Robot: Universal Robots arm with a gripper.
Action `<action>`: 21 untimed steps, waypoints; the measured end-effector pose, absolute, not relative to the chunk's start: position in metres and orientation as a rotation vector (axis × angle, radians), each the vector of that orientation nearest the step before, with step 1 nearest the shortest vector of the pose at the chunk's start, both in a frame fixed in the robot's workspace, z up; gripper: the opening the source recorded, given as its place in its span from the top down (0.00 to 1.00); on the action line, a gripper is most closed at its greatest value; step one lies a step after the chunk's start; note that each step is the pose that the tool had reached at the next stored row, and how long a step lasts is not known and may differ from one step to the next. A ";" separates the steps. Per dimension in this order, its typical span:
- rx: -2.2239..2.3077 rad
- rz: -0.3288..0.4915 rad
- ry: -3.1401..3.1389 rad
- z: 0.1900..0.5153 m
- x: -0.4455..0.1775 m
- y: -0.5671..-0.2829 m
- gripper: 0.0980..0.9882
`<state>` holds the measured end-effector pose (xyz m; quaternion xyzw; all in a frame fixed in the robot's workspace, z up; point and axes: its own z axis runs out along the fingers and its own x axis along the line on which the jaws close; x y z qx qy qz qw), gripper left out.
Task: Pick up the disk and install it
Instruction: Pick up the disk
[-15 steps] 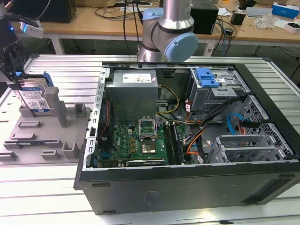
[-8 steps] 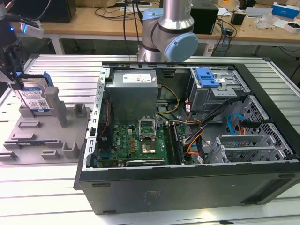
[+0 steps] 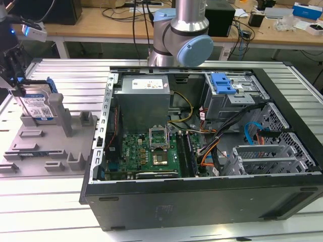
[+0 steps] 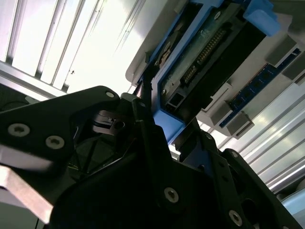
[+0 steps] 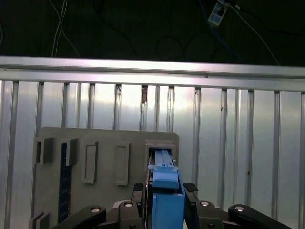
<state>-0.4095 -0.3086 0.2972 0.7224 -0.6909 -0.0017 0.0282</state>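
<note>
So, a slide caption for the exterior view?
Gripper grips the disk, upright in a grey holder beside the open computer case.

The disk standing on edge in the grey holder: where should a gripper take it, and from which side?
Take the top edge, pinching across the flat faces, coming down from above. The disk stands upright in the grey holder, so its lower part is walled in and only the blue-framed upper edge looks free. The gripper sits at that edge.
</note>
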 end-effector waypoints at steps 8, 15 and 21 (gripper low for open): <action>2.230 -0.005 -2.132 0.296 -0.410 -0.309 0.61; 2.229 -0.005 -2.132 0.295 -0.410 -0.309 0.70; 2.230 -0.005 -2.132 0.294 -0.411 -0.309 0.70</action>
